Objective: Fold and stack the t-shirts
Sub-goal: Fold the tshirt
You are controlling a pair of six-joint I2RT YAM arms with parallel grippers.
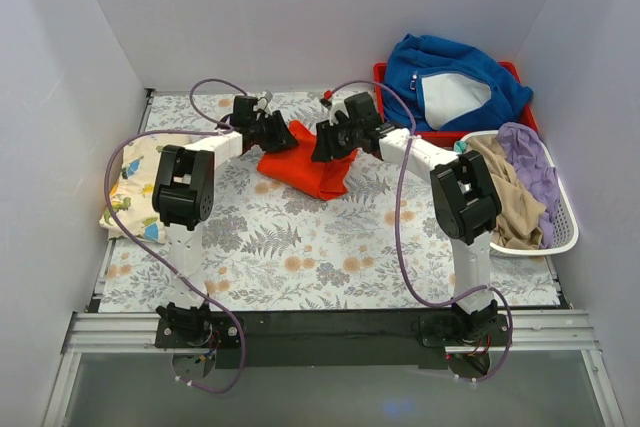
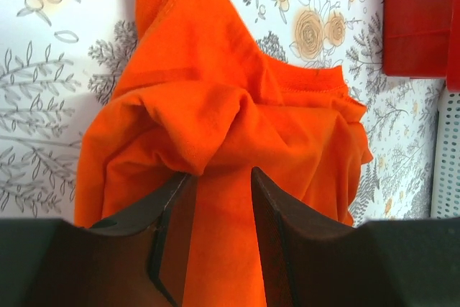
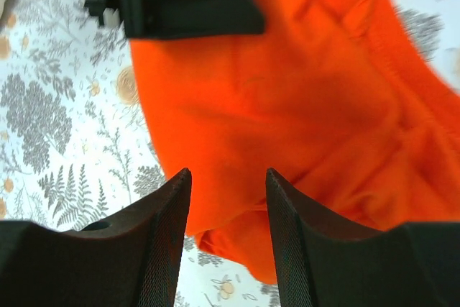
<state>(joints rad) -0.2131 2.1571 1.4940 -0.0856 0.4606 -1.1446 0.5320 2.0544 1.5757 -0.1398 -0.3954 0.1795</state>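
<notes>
Soft, crumpled orange-red t-shirt [image 1: 300,169] under open left gripper [image 2: 221,174]; whether right gripper [image 3: 228,172] grips, cannot tell. Slatted white basket [image 1: 566,237] holds beige and lilac cloth [image 1: 500,195].

readable text: none | labels, brands: none | numbers, signs: none | all three views checked

Bright, soft light is filling all 3 views. The orange t-shirt [image 2: 215,106] is casting a faint grey shadow on the counter [image 2: 43,106]. In the right wrist view it is looking blurry near the right edge.
</notes>
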